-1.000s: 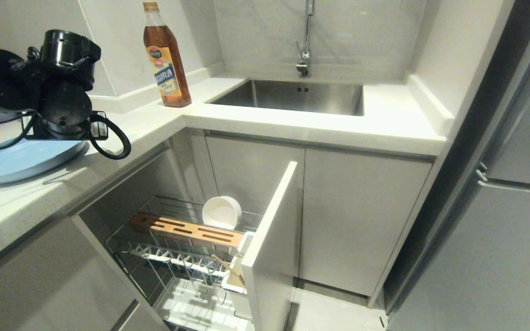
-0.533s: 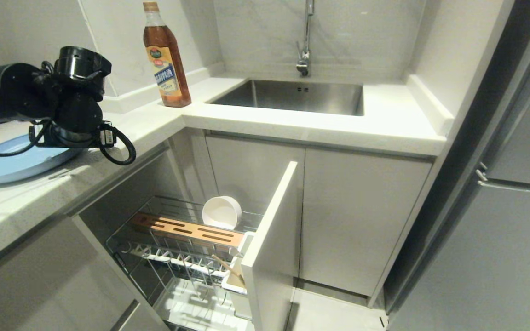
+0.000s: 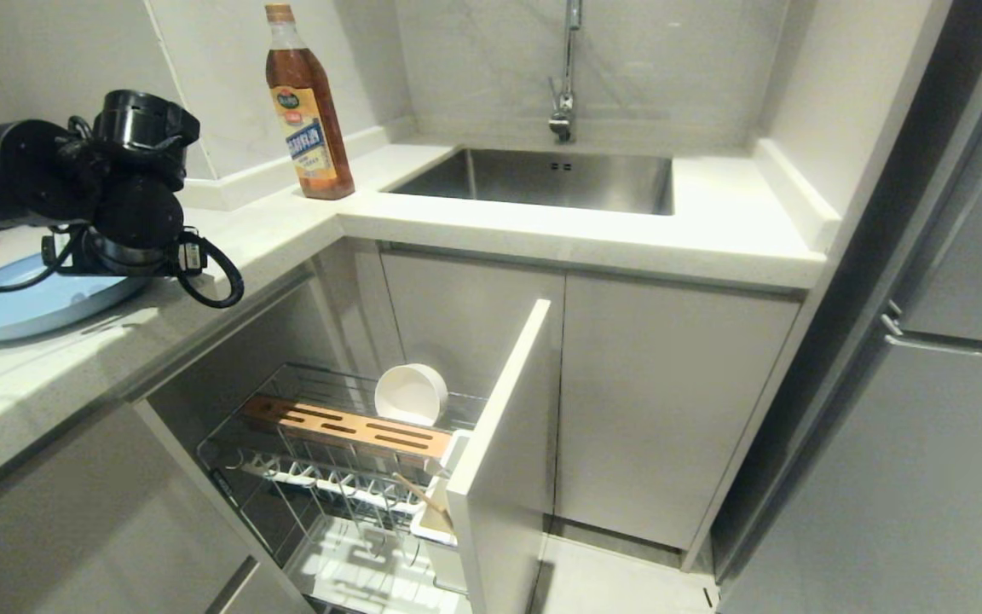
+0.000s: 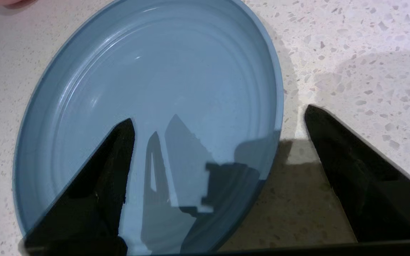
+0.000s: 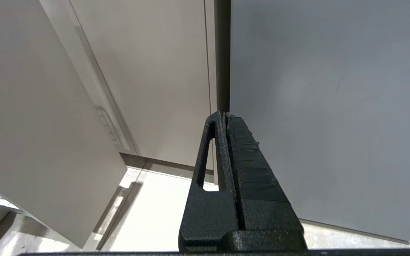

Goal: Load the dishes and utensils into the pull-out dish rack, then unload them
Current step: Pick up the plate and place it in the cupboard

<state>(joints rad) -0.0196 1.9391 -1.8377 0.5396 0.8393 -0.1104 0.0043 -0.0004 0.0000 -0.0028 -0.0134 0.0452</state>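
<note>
Oil bottle (image 3: 307, 102) at 11 o'clock on counter bears yellow-and-blue label w/ red logo; print too small to read.

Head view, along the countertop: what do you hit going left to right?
Light-blue plate → left hand over the plate's right edge → oil bottle → sink with the faucet behind it.
</note>
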